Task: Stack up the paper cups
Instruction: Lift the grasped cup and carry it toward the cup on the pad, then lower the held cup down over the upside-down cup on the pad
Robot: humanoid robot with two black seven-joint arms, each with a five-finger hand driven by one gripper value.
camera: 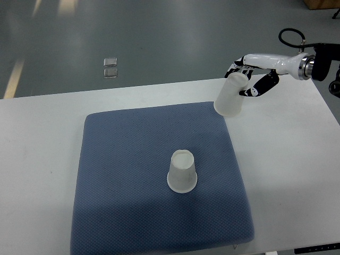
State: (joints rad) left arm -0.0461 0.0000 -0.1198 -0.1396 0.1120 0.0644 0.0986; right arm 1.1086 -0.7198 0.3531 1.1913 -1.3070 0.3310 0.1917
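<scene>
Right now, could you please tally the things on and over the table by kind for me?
Paper cups: 2, one upside down on the mat and one tilted in the right hand
Blue mat: 1
Right hand: 1
Total: 4

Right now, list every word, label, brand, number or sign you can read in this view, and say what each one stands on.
None can be read.
The cup held by the right hand: plain white cup, no print showing.
The upside-down cup on the blue mat: plain, no print showing.
The mat and the white table: no markings.
The small clear squares on the floor: too small to tell.
</scene>
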